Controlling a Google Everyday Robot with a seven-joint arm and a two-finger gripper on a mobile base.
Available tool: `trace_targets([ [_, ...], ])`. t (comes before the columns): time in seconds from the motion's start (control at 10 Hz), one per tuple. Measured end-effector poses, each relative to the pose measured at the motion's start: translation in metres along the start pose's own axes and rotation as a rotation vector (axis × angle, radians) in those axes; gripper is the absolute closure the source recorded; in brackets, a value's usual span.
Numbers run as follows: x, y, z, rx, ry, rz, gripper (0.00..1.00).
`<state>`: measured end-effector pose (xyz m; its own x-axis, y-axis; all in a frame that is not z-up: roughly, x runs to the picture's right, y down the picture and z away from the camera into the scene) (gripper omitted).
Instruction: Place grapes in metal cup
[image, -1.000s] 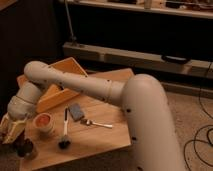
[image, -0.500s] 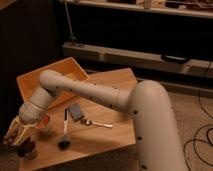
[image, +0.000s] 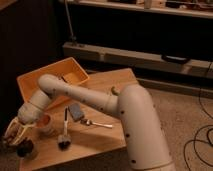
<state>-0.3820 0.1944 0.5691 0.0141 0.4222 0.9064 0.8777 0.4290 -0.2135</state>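
Observation:
My gripper (image: 16, 134) is at the table's front left corner, hanging down from the pale arm that reaches in from the right. It is shut on the grapes (image: 9, 135), a small dark reddish bunch that shows between and just left of the pale fingers. The metal cup (image: 27, 148), short and dark, stands just below and right of the gripper, at the table's near left corner. The grapes hang slightly above and left of the cup's rim, outside the cup.
An orange-pink bowl (image: 44, 123) stands right behind the cup. A black-headed brush (image: 64, 136), a grey block (image: 76, 111) and a spoon (image: 96, 123) lie mid-table. An orange bin (image: 47, 80) fills the back left. The wooden table (image: 107, 82) ends close to the cup.
The arm's elbow has swung a little to the left and the gripper has sunk slightly toward the cup, still shut on the grapes.

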Motion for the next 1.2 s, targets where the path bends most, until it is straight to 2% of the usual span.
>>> trace_targets([
  [0.2, 0.008, -0.010, 0.015, -0.038, -0.042, -0.026, 1.00],
  [0.5, 0.012, -0.015, 0.024, -0.067, -0.063, -0.042, 1.00],
  [0.9, 0.016, -0.015, 0.020, -0.067, -0.075, -0.024, 1.00],
  [1.2, 0.013, -0.011, 0.010, -0.064, -0.062, -0.005, 1.00],
])
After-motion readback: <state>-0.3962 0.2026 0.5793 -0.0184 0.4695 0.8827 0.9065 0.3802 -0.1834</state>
